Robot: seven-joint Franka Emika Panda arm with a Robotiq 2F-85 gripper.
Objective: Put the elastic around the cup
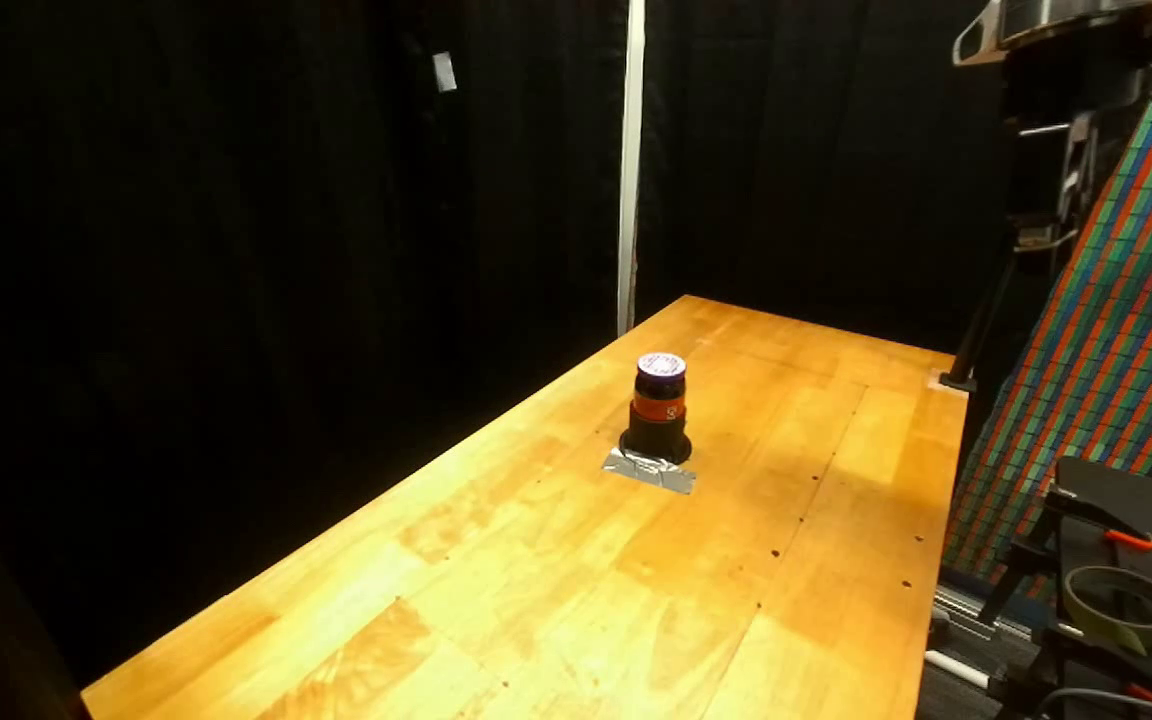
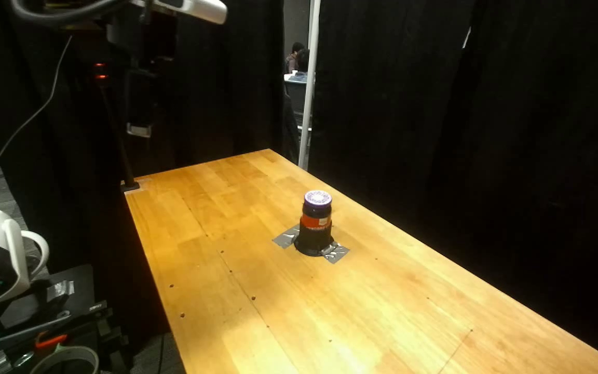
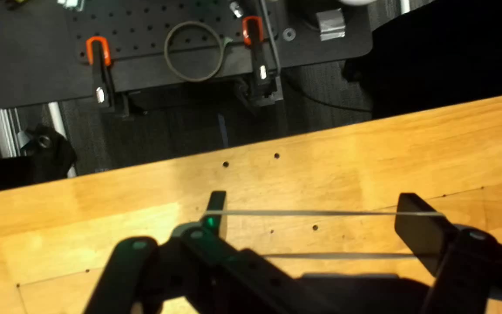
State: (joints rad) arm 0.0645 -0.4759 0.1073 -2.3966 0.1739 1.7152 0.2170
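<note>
On the wooden table (image 1: pixel 496 560) stands the cup (image 1: pixel 658 408), upright, dark with an orange band, a purple-rimmed pale top and a black flared base; strips of silver tape (image 2: pixel 336 254) lie against its foot on the wood; well apart from it hangs the gripper (image 3: pixel 312 205), higher than the cup in both exterior views; in the wrist view the two fingers (image 3: pixel 421 233) are spread wide, and the elastic (image 3: pixel 312 213) is looped around them, drawn taut, so that two thin strands cross the gap with the table below; beside the table, a black bench (image 3: pixel 142 72) bears a roll of tape (image 1: pixel 1111 626) between two orange-tipped clamps (image 3: pixel 97 65); black curtains (image 1: pixel 286 250) hang behind
</note>
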